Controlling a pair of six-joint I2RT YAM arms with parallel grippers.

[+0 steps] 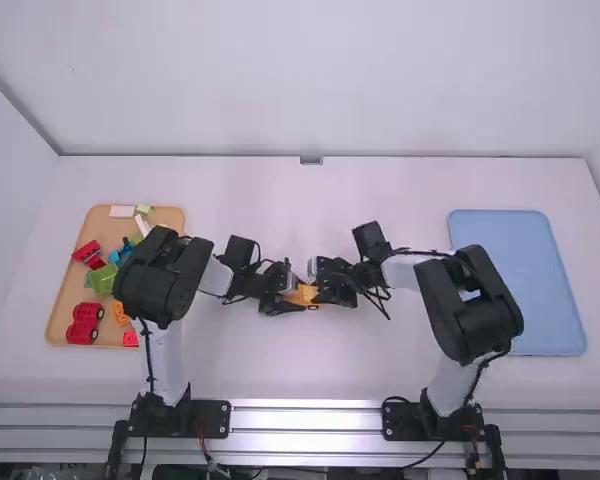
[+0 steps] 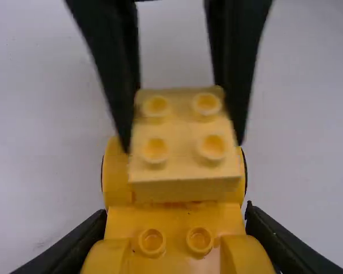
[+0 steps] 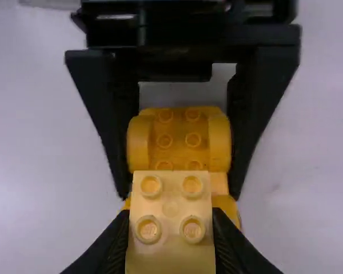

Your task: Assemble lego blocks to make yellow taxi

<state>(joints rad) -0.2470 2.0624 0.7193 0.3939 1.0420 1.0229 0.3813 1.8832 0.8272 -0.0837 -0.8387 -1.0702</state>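
Left gripper (image 1: 290, 300) and right gripper (image 1: 322, 290) meet at the table's middle, around the yellow car base (image 1: 302, 294). In the left wrist view the left gripper (image 2: 174, 216) is shut on the sides of the car base (image 2: 174, 220), which has wheels and studs. A pale yellow block (image 2: 183, 137) with four studs sits over one end of that base, between the right gripper's fingers. From the right wrist, the right gripper (image 3: 171, 216) is shut on the pale block (image 3: 171, 228); whether block and base touch is hidden. The car base (image 3: 179, 137) lies behind it.
On the left, a wooden tray (image 1: 55, 315) holds red wheeled pieces (image 1: 85, 322), a green block (image 1: 103, 279) and several other bricks, partly under the left arm. A blue tray (image 1: 520, 260) lies on the right, its near-left part beside the right arm.
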